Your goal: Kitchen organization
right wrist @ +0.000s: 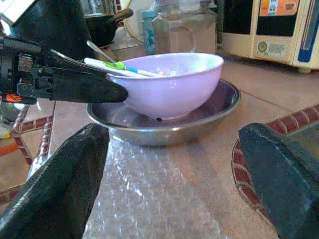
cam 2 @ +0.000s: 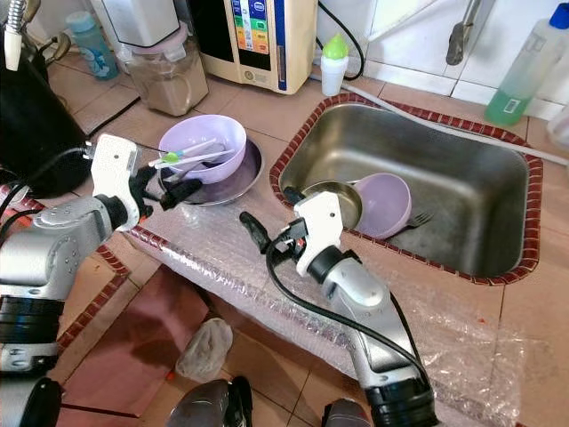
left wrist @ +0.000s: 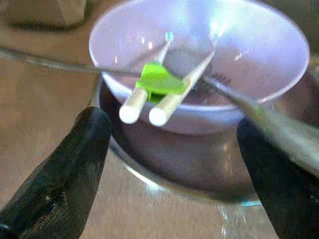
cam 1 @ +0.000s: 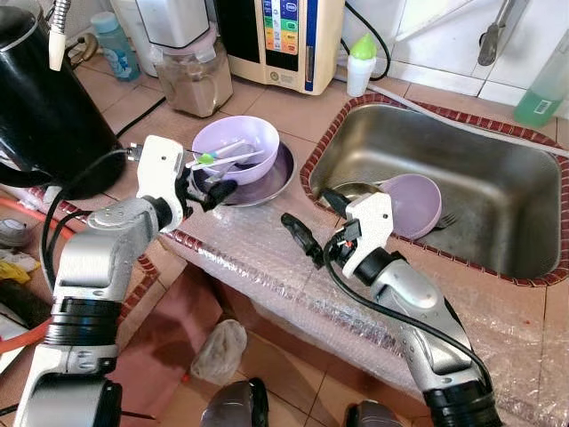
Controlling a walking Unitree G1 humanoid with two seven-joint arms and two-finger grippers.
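Observation:
A lilac bowl (cam 1: 238, 140) stands in a steel plate (cam 1: 277, 181) on the tiled counter. White chopsticks (left wrist: 164, 99) joined by a green clip, and a metal utensil handle, rest across its rim. My left gripper (cam 1: 210, 182) is open just short of the bowl's near side, its fingers (left wrist: 65, 184) on either side of the chopstick ends and a metal utensil handle against one of them. My right gripper (cam 1: 318, 221) hovers open over the bubble wrap between plate and sink, pointing at the bowl (right wrist: 174, 84). In the sink (cam 1: 507, 169) lie a second lilac bowl (cam 1: 416, 203), a steel bowl (cam 1: 356, 189) and a fork (cam 1: 447, 219).
A black kettle (cam 1: 40, 116) stands close to my left arm. Behind the plate are a blender jar (cam 1: 191, 76), a microwave oven (cam 1: 276, 40) and a green-capped bottle (cam 1: 360, 64). Bubble wrap (cam 1: 258, 258) covers the counter's front edge. A green soap bottle (cam 1: 542, 98) sits behind the sink.

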